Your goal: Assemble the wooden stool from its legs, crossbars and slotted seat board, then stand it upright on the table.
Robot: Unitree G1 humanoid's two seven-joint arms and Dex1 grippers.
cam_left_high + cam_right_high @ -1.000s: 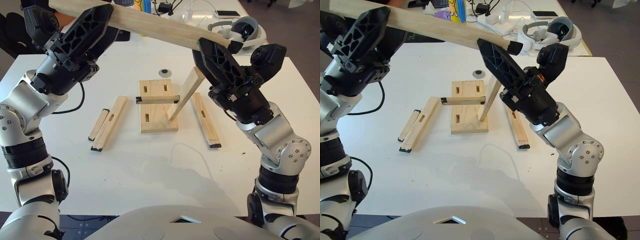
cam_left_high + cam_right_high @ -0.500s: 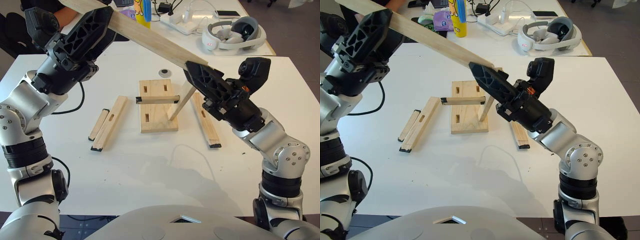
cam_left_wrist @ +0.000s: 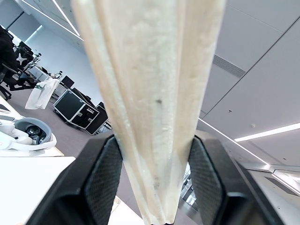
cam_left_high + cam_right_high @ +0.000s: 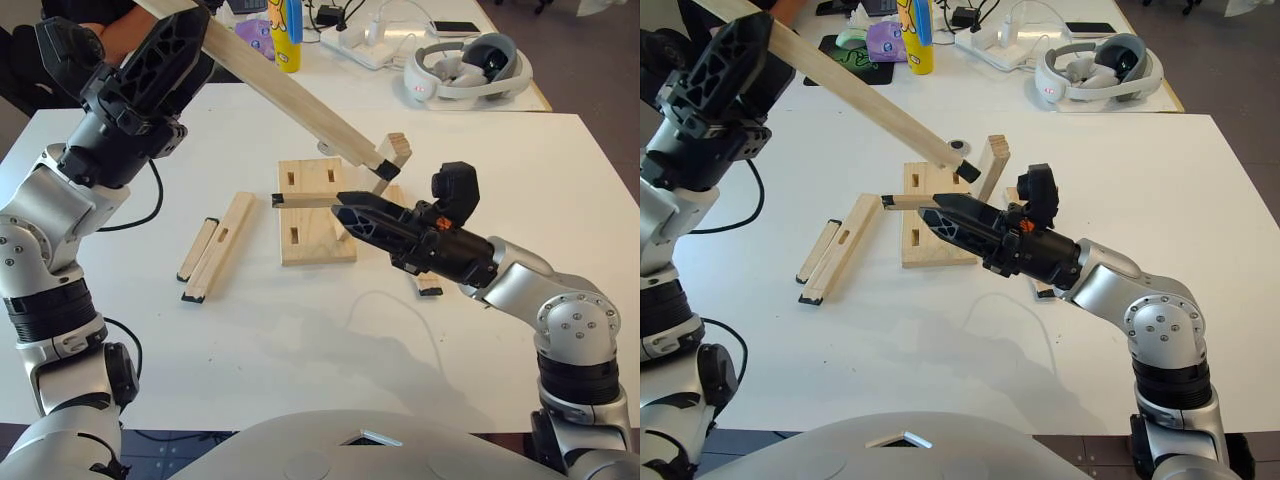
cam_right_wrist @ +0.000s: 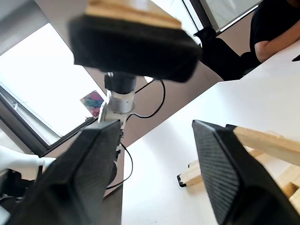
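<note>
- Table point(image 4: 300, 330): white, flat, rectangular top; carried every loose stool part.
- Long leg point(image 4: 290, 95): pale, square-edged wood with a black cap on its low end. It was held aloft on a slant, with the capped end over the far edge of the seat board.
- Left gripper point(image 3: 154, 183): black, ribbed fingers clamped on both faces of the long leg's upper part, high above the table's left side.
- Right gripper point(image 4: 360, 215): black, tapered fingers spread apart with nothing between them. It was level, well above the table, tips over the seat board beside the crossbar.
- Seat board point(image 4: 315, 245): light wood, rectangular, cut with small slots; lay flat mid-table.
- Standing leg point(image 4: 990, 160): pale wood, tilted, its foot on the seat board's right side.
- Slotted leg point(image 4: 220, 245): flat on the table left of the seat board, black-capped.
- Right leg point(image 4: 428, 285): flat on the table, largely hidden under the right gripper.
- Crossbar point(image 4: 305, 200): thin wood, black-tipped, level above the seat board and reaching toward the standing leg.
- Short bar point(image 4: 197, 248): narrow, just beside the slotted leg.
</note>
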